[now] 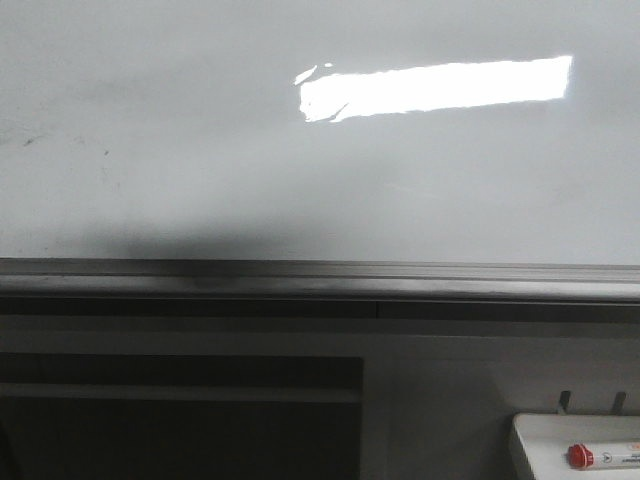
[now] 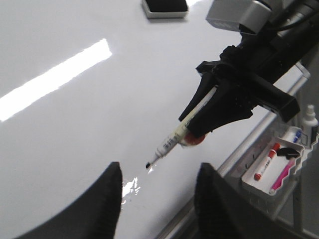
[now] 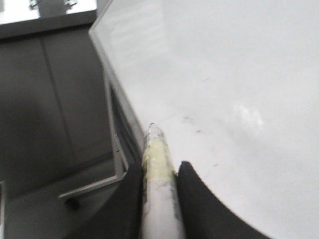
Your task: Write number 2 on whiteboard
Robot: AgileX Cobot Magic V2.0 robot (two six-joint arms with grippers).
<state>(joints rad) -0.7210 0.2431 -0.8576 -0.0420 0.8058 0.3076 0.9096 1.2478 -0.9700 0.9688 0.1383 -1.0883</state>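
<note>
The whiteboard (image 1: 300,180) fills the front view, glossy white-grey with a bright glare and a grey metal rail along its lower edge. No drawn number 2 shows on it; only faint dark smudges at the far left. My right gripper (image 3: 158,172) is shut on a white marker (image 3: 157,164). In the left wrist view that gripper (image 2: 227,102) holds the marker (image 2: 172,143) slanted, its black tip just off or at the board (image 2: 75,124); I cannot tell if it touches. My left gripper (image 2: 158,181) is open and empty above the board near its rail.
A small white tray (image 1: 575,445) with a red-capped marker (image 1: 600,457) hangs below the rail at the right; in the left wrist view the tray (image 2: 271,172) holds red and pink markers. A black eraser (image 2: 164,7) sits on the board. A spray bottle (image 2: 309,119) stands by the tray.
</note>
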